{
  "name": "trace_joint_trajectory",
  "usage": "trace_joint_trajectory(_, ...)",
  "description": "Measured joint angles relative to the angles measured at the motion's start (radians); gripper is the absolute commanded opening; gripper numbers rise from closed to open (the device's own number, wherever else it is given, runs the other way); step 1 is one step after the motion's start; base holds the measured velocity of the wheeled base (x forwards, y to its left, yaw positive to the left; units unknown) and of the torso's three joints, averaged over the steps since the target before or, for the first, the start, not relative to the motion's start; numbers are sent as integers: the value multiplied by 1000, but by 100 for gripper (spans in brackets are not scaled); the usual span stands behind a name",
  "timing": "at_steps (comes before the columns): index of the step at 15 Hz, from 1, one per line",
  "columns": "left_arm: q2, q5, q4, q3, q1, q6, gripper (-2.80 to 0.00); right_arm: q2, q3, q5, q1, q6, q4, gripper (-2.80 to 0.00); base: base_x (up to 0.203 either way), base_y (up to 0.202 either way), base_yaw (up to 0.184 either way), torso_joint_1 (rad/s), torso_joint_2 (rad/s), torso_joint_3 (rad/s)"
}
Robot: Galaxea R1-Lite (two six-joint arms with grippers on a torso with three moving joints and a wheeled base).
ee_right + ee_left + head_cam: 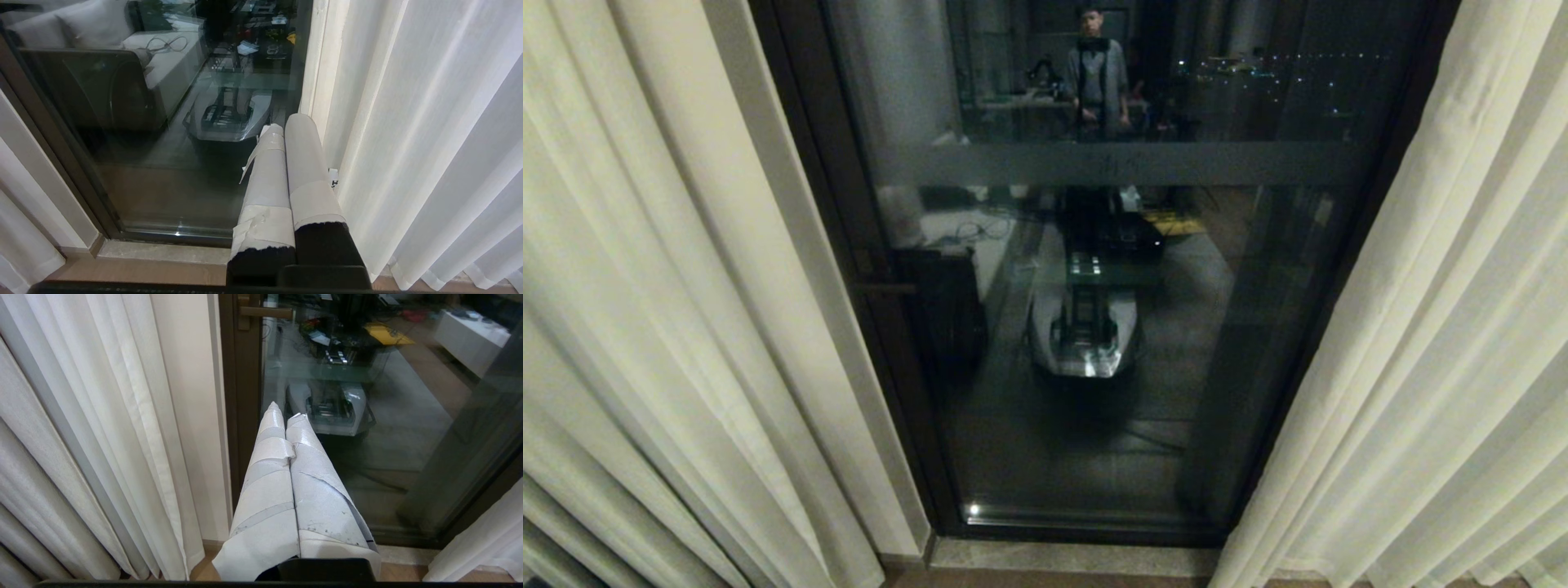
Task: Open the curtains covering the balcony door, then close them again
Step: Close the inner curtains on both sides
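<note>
The cream-white curtains hang parted, one panel (645,327) at the left and one panel (1437,343) at the right. Between them the balcony door (1111,343) shows its dark frame, reflective glass and a frosted band (1119,163). Neither arm appears in the head view. My left gripper (286,412), wrapped in white tape, is shut and empty, pointing at the door's left frame (245,408) beside the left curtain (102,437). My right gripper (286,122), taped too, is shut and empty, close beside the right curtain (429,143).
A brown door handle (263,312) sits on the left frame. A pale stone sill (1078,559) runs under the door, with wooden floor (135,269) in front. The glass reflects my base and a person standing in the room behind.
</note>
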Motion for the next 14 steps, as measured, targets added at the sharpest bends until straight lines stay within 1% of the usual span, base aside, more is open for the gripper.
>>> trace_joint_trajectory(5, 0, 1, 1, 0, 0, 0, -280, 0, 0, 0, 0, 0, 0, -280, 0, 0, 0, 0, 0, 0)
trace_joint_trajectory(6, 0, 1, 1, 0, 0, 0, -280, 0, 0, 0, 1, 0, 1, -280, 1, 97, -8, 6, 2, 7)
trace_joint_trajectory(14, 0, 2, 2, 0, 0, -2, -280, 0, 0, 0, 0, 0, 0, -280, 0, 172, -3, 3, 3, 2)
